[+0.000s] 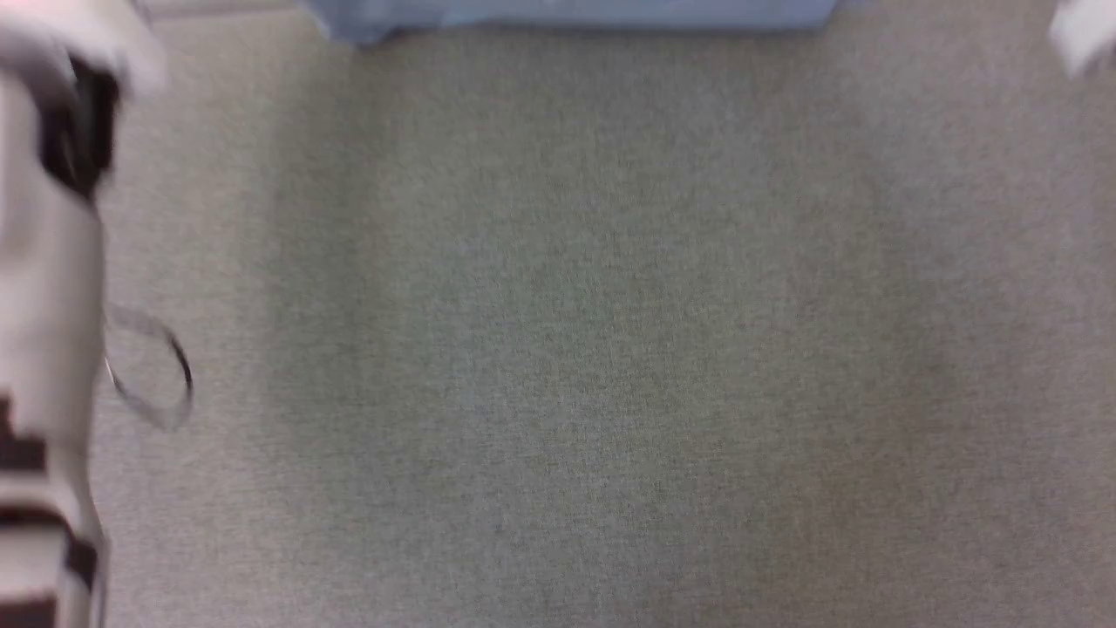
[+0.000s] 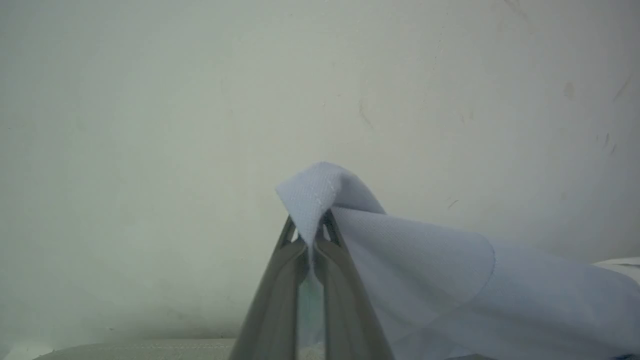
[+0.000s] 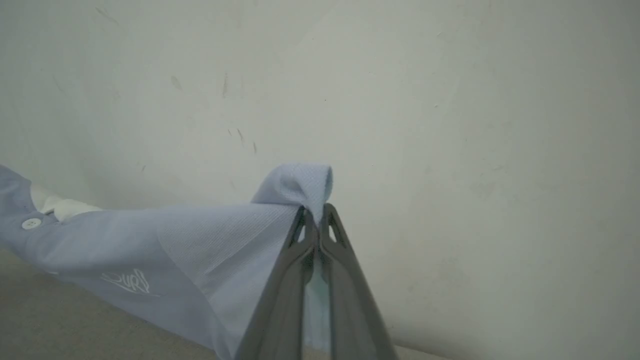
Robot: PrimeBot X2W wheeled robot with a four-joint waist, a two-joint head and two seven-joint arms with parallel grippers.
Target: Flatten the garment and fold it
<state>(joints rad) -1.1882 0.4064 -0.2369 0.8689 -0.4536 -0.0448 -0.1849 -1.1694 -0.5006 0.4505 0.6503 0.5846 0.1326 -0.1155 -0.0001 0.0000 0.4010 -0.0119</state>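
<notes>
the left end effector (image 2: 310,236) is clamped on one corner of the light blue shirt (image 2: 425,260), a small peak of cloth poking up past its fingertips. the right end effector (image 3: 314,226) is pinched shut on another corner in the same way. the shirt hangs as a band between them, in front of a pale wall (image 2: 150,125), and its lower part seems to meet the grey desk (image 1: 558,349). in the head view, which is blurred, it shows as a blue strip along the desk's far edge. a white button (image 3: 31,223) and the lettering (image 3: 126,282) face the right wrist camera. holding two corners wide apart looks meant to pull out wrinkles, so the shirt can be laid flat on the desk before folding.
</notes>
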